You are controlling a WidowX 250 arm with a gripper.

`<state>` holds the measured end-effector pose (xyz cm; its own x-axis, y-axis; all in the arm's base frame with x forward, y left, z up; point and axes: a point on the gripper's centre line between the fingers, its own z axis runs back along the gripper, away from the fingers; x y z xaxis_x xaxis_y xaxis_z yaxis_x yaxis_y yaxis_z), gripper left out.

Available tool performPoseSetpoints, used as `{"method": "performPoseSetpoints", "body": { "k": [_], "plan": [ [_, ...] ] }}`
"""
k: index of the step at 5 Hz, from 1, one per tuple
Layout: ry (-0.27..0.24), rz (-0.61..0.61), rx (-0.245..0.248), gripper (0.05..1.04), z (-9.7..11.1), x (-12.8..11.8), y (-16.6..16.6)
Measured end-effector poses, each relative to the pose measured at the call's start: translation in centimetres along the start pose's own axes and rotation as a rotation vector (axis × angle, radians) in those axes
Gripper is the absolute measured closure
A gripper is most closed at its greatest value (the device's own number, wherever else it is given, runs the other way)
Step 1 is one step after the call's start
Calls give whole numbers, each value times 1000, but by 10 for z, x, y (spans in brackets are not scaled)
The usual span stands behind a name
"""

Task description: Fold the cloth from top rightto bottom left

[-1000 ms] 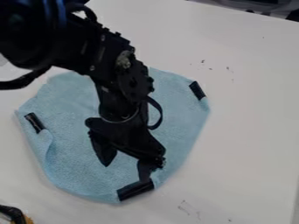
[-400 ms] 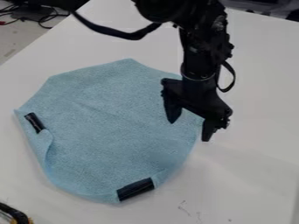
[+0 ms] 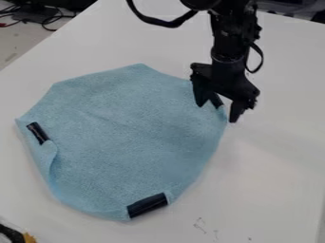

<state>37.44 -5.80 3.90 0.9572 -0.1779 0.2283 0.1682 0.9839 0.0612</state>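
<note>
at seven o'clock in the view, cut off by the edge, lies a black-and-yellow object [image 3: 11, 234]. next, the blue cloth [image 3: 127, 137] lies nearly flat on the white worktop [image 3: 273, 166], left of centre. a dark strip [image 3: 37, 133] marks its nine o'clock edge, where the border curls inward; a second dark strip [image 3: 147, 205] sits between five and six, and a third dark strip [image 3: 216, 100] near two, partly behind the jaws. the black arm [image 3: 230, 45] comes down from twelve to one o'clock, its jaws parted, one tip over the cloth beside that strip, the other just past the edge; contact i cannot tell.

the cloth should handle light, soft and floppy, neither slippery nor fragile. the two o'clock corner, at its strip, looks the place to pinch; a shallow grip might slip off, and the fold should then run towards seven or eight.

counted: one cloth, three strips, one arm, one black-and-yellow object.
</note>
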Motion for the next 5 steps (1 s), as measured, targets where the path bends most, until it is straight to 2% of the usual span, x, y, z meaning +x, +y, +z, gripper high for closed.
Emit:
{"method": "performPoseSetpoints", "body": {
  "k": [1,3,4,5],
  "plan": [
    [-32,19,9,83,0,17,18],
    [4,1,-2,83,-23,41,24],
    [32,-10,-14,83,-39,46,22],
    [24,21,-27,116,-43,43,29]
  ]
}}
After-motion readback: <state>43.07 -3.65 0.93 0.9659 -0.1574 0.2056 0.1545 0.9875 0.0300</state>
